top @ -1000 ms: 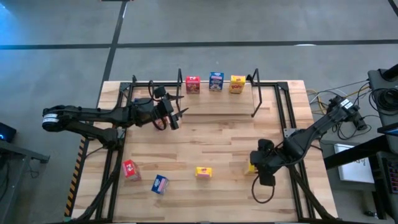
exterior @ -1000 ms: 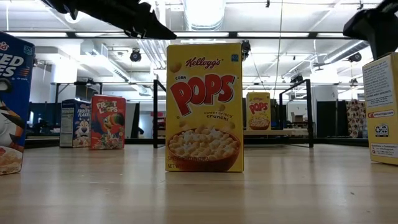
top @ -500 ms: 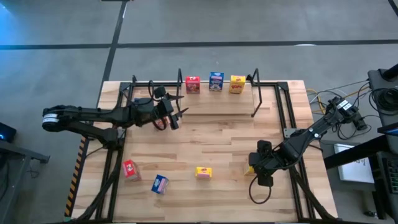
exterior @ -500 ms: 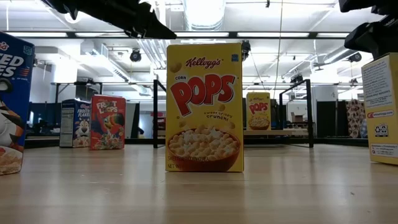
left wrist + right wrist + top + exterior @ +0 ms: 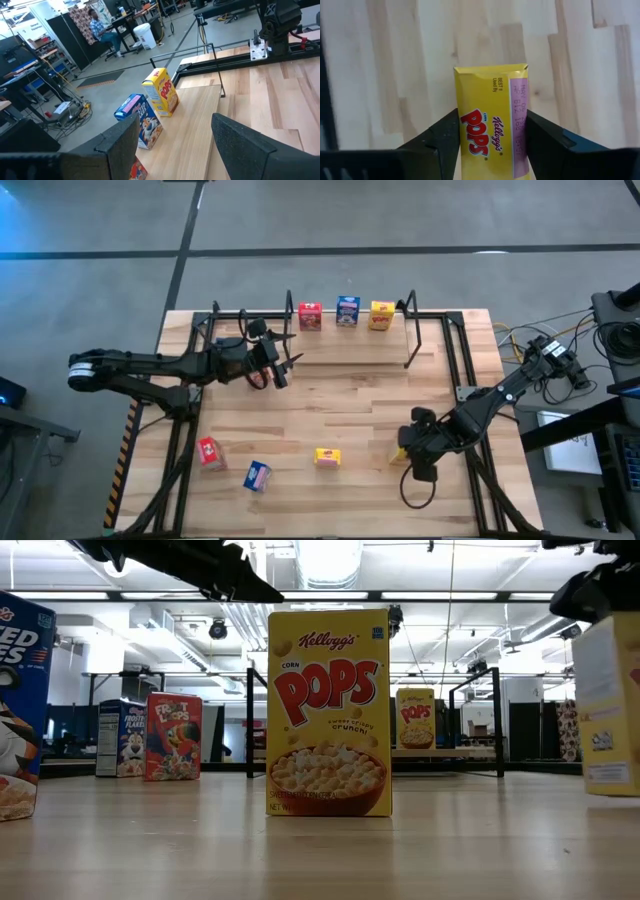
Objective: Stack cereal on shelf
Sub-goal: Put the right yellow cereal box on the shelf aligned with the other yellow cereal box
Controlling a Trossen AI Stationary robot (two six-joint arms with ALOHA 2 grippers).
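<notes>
Your right gripper (image 5: 490, 137) sits at the table's four o'clock, jaws pressed against both flat sides of a yellow cardboard box (image 5: 492, 125), glossy and rectangular. Your left gripper (image 5: 285, 365) hovers at ten o'clock with jaws spread, holding nothing. On the shelf (image 5: 350, 340), a pale wooden board in a thin black frame at twelve o'clock, stand three boxes (image 5: 346, 312).
</notes>
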